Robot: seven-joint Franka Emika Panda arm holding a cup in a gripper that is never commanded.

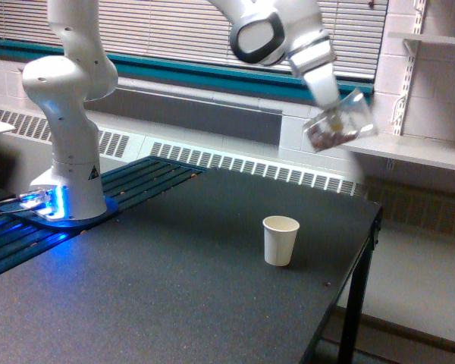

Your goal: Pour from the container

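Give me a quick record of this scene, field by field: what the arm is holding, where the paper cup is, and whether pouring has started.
held item: small clear plastic cup with brownish bits inside, tilted
gripper: gripper shut on the clear cup, in the air
receiver: cream-white paper cup, upright on the dark table
relation: clear cup above and toward the exterior view's right of the paper cup, apart
pouring: none visible yet

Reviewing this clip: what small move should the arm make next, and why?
Probably carry the clear cup lower and toward the exterior view's left until it hangs over the paper cup. The gripper holds it high above the table, offset to the exterior view's right of the paper cup's open mouth, so tipping now would likely spill the brownish bits onto the tabletop.
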